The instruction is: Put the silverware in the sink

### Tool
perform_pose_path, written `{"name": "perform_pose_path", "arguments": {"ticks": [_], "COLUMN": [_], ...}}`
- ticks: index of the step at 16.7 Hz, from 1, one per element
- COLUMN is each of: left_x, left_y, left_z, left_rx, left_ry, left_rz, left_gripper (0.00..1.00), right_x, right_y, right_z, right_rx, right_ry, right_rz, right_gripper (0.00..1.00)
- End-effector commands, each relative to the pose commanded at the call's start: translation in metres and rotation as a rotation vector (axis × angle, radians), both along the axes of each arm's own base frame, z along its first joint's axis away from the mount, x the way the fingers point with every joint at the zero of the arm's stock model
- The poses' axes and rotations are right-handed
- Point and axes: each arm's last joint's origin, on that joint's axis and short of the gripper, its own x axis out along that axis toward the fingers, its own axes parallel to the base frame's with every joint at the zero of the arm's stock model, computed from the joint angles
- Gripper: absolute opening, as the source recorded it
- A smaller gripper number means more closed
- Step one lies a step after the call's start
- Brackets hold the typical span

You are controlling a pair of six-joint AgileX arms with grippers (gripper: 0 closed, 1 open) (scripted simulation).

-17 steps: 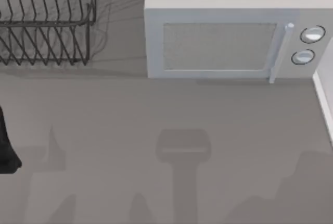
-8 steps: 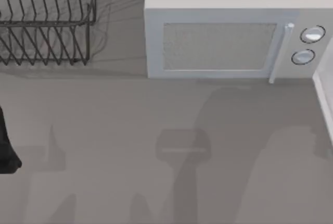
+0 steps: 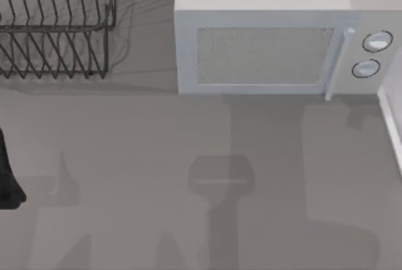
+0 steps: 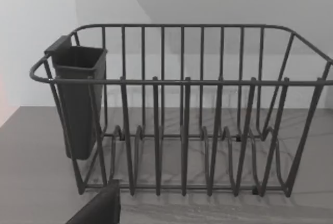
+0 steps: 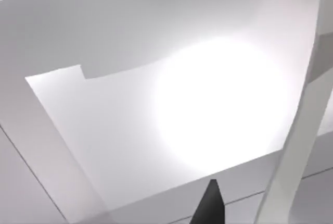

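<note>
Where the silverware is lying, I cannot tell. The likeliest place is the dark cutlery caddy [image 4: 78, 99] hanging on the end of the wire dish rack [image 4: 208, 130], though its wall is hiding whatever is inside. The left gripper [image 4: 99, 208] is facing that rack from near its foot; whether it is spread or pinching, I cannot tell. On the countertop [image 3: 125, 144], the broad arm shadows are stretching farther back than a second ago, now reaching the microwave [image 3: 264, 50]. So the right arm is probably travelling overhead, with no grasp made yet. The right gripper [image 5: 210, 206] is pointing at pale surfaces, its state equally unclear.
</note>
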Motion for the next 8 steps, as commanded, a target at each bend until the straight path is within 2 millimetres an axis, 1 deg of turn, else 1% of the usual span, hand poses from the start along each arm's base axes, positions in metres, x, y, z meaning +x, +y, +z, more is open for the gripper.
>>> {"name": "perform_pose_path", "arguments": {"ticks": [2,4,8], "left_x": [0.000,0.000,0.000], "left_y": [0.000,0.000,0.000], "left_z": [0.000,0.000,0.000], "left_rx": [0.000,0.000,0.000], "left_ry": [0.000,0.000,0.000], "left_rz": [0.000,0.000,0.000], "left_gripper": [1.00,1.00,1.00], "right_x": [0.006,0.009,0.010], "right_y": [0.010,0.015,0.016], "right_z": [-0.008,-0.012,-0.013], "right_rx": [-0.001,-0.002,-0.002], "right_ry": [-0.002,-0.005,-0.006], "right_rz": [-0.003,-0.006,-0.006], "right_gripper": [0.00,0.00,0.00]}}
